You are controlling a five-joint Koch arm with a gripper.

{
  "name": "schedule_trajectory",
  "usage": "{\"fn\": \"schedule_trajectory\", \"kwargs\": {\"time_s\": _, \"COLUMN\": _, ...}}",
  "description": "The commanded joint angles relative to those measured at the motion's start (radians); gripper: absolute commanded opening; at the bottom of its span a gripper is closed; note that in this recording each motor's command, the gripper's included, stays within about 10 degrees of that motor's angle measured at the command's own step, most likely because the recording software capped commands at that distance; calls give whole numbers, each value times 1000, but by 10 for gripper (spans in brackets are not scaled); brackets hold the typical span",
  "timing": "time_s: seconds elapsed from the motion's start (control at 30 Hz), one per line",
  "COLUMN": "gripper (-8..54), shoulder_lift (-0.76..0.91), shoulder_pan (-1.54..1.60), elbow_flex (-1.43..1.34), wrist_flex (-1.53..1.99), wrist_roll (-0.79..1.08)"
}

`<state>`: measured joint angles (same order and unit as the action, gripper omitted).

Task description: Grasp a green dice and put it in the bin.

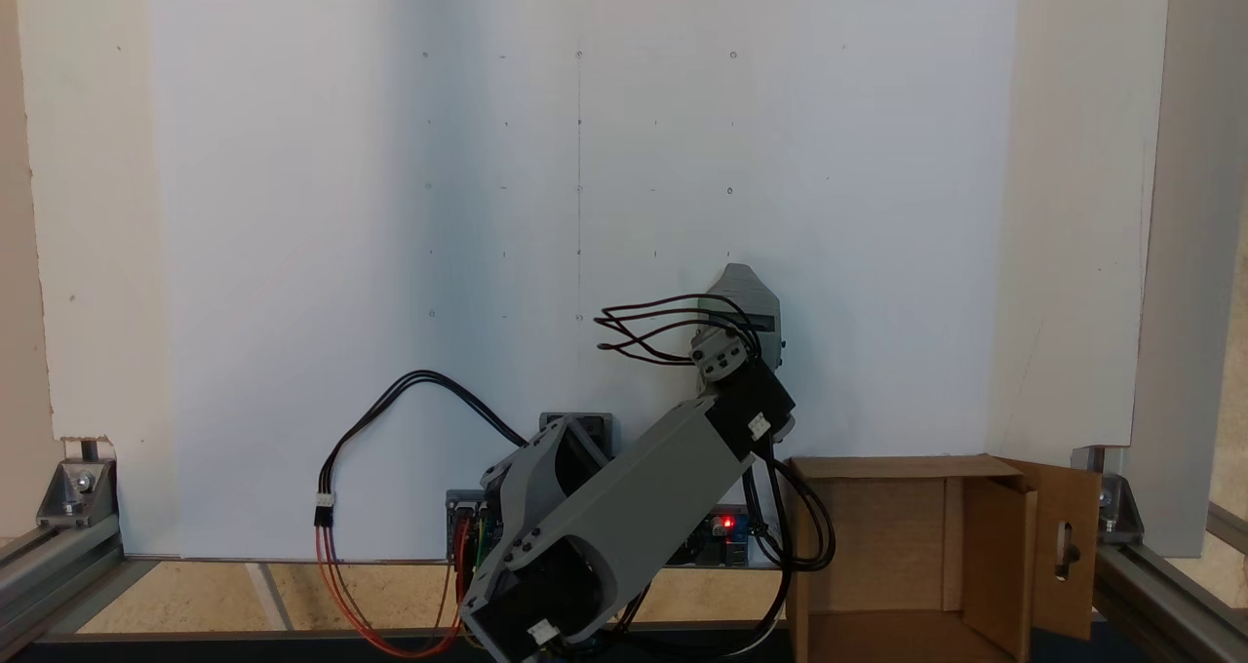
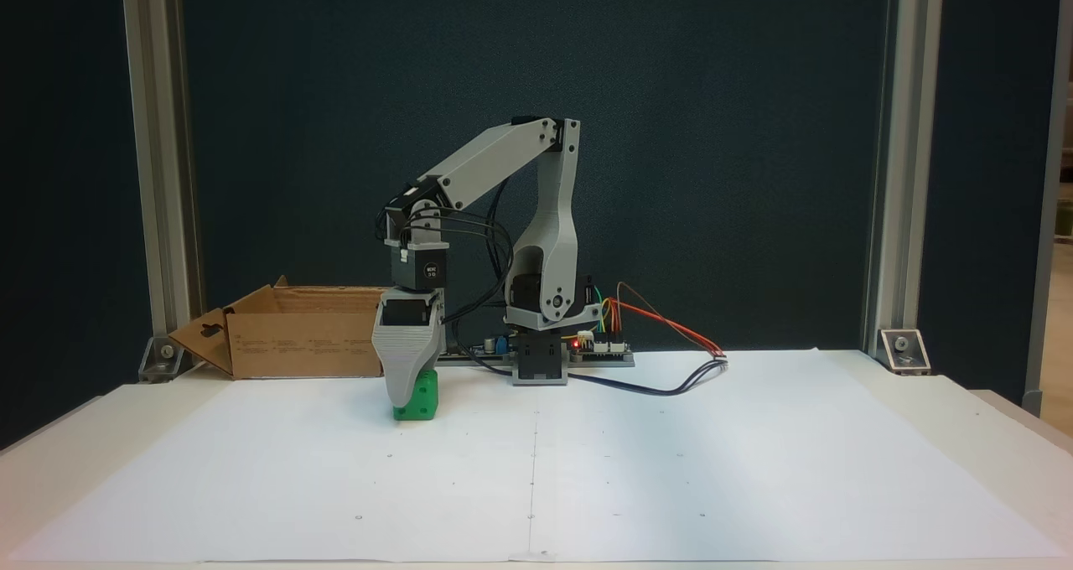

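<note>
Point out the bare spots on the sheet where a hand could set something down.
The white paper sheet is bare in front of the arm and out to its edges. It is crowded near the base, among cables, cardboard box, and the gripper over the green dice.

A pale table (image 2: 964,419) carries a large white paper sheet (image 2: 671,469) across the lower frame. On the sheet, left of centre, sits the dice (image 2: 423,400). The bin (image 2: 310,344) stands at mid-left, the arm base (image 2: 541,360) at centre.
</note>
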<state>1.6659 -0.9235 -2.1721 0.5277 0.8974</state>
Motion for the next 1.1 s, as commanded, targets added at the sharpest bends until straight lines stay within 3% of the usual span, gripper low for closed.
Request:
{"fn": "schedule_trajectory", "kwargs": {"time_s": 0.0, "gripper": 415, "shoulder_lift": 2, "shoulder_pan": 2, "elbow_flex": 17, "wrist_flex": -6, "wrist_roll": -69}}
{"fn": "schedule_trajectory", "kwargs": {"time_s": 0.47, "gripper": 415, "shoulder_lift": -6, "shoulder_pan": 23, "elbow_flex": 14, "wrist_flex": -21, "wrist_roll": -71}}
{"fn": "schedule_trajectory", "kwargs": {"time_s": 0.63, "gripper": 374, "shoulder_lift": -8, "shoulder_pan": 21, "elbow_flex": 14, "wrist_flex": -26, "wrist_roll": -71}}
{"fn": "schedule_trajectory", "kwargs": {"time_s": 1.07, "gripper": 364, "shoulder_lift": -12, "shoulder_pan": 21, "elbow_flex": 14, "wrist_flex": -37, "wrist_roll": -71}}
